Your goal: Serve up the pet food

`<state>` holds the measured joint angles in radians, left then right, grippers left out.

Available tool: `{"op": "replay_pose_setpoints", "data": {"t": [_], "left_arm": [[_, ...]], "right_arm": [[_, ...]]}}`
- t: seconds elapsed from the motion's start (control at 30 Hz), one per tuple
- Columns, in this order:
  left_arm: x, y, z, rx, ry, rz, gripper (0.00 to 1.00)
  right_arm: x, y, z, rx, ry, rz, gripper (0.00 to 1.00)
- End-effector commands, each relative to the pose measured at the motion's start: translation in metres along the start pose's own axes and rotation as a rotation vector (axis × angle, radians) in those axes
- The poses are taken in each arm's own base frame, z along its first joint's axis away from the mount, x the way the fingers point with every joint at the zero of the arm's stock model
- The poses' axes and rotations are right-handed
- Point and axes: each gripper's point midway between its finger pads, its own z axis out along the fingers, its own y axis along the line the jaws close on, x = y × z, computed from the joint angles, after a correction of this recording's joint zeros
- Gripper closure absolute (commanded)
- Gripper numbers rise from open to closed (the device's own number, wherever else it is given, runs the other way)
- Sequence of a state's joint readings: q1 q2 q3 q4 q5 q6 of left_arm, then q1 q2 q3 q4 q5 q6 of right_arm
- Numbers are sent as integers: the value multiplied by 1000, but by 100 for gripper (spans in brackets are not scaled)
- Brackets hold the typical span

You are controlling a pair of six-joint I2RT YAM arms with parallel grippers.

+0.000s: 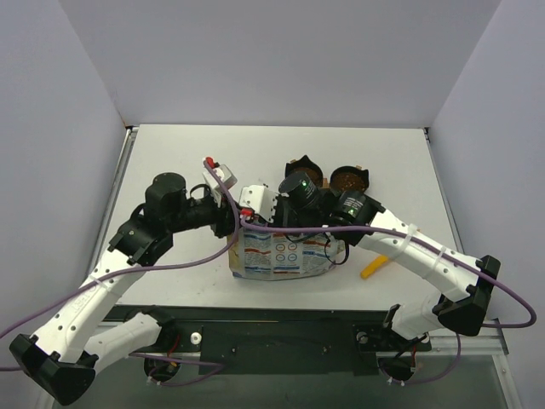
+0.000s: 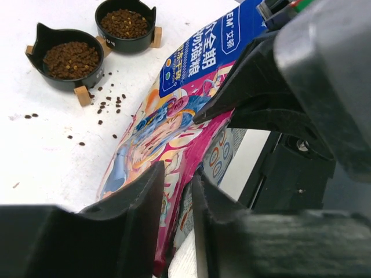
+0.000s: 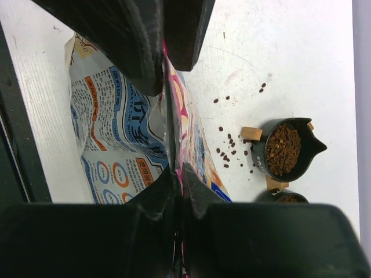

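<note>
Brown kibble (image 2: pixel 110 103) scattered beside bag (image 2: pixel 174 127), wrist views only.

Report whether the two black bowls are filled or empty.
Filled: brown kibble tops both black bowls; stray pellets lie on the table beside them.

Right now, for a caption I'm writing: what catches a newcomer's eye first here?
The glossy magenta-edged pet food bag sits centred toward the near edge of the white table, its rim pinched in the right gripper. Behind it, two small black ear-rimmed bowls hold brown kibble, with loose pellets scattered beside them.
</note>
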<state>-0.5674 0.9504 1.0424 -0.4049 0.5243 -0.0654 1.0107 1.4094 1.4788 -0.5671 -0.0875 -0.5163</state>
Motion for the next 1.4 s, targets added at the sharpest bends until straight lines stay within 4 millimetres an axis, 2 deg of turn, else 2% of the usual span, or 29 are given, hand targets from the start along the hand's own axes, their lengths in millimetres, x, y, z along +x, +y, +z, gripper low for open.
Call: {"op": "replay_pose_setpoints", "data": {"t": [0.0, 0.03, 0.07, 0.1, 0.13, 0.2, 0.23, 0.27, 0.33, 0.37, 0.43, 0.5, 0.53, 0.57, 0.6, 0.67, 0.73, 0.93, 1.13, 1.27, 1.37], "left_arm": [[-5, 0, 2, 24, 1, 56, 84], [-8, 1, 1, 22, 2, 90, 91], [-7, 0, -2, 20, 16, 92, 97], [-10, -3, -4, 31, 10, 108, 100], [-10, -4, -5, 39, 10, 107, 100], [-12, -9, -7, 56, -6, 104, 100], [-12, -11, -8, 61, -10, 90, 100], [-15, -11, -8, 60, -26, 92, 100], [-16, -9, -9, 38, -47, 65, 100], [-22, -6, -11, 5, -73, 53, 100], [-26, 7, -15, -88, -105, 34, 100], [-29, 24, -23, -207, -146, -1, 100], [-32, 33, -29, -272, -168, -21, 100], [-31, 36, -30, -294, -172, -22, 100], [-33, 37, -33, -302, -180, -4, 100], [-34, 41, -37, -334, -184, -1, 100], [-35, 44, -40, -354, -179, 14, 100], [-36, 42, -42, -347, -157, 53, 100], [-36, 41, -44, -346, -154, 63, 100], [-35, 41, -46, -345, -154, 69, 100], [-36, 38, -47, -335, -157, 75, 100]], "right_arm": [[-23, -20, -25, 68, -94, 41, 100], [-22, -22, -25, 77, -89, 47, 100], [-22, -22, -23, 79, -85, 46, 89], [-21, -24, -21, 91, -80, 51, 82], [-23, -24, -20, 92, -90, 57, 74], [-29, -22, -15, 91, -112, 68, 67], [-32, -24, -12, 101, -119, 72, 66], [-33, -26, -11, 107, -121, 72, 66], [-24, -31, -8, 137, -83, 58, 80], [-17, -39, -12, 185, -54, 53, 91], [2, -48, -19, 227, -8, 43, 98], [21, -57, -32, 259, 24, 57, 99], [37, -63, -35, 270, 67, 61, 99], [43, -66, -43, 285, 76, 56, 100], [56, -69, -48, 293, 116, 47, 100], [69, -74, -57, 319, 164, 25, 100], [74, -74, -62, 320, 190, 2, 100], [89, -82, -77, 381, 233, 0, 100], [122, -99, -104, 457, 286, 64, 100], [157, -108, -126, 509, 334, 148, 100], [174, -105, -134, 521, 347, 181, 100]]}}
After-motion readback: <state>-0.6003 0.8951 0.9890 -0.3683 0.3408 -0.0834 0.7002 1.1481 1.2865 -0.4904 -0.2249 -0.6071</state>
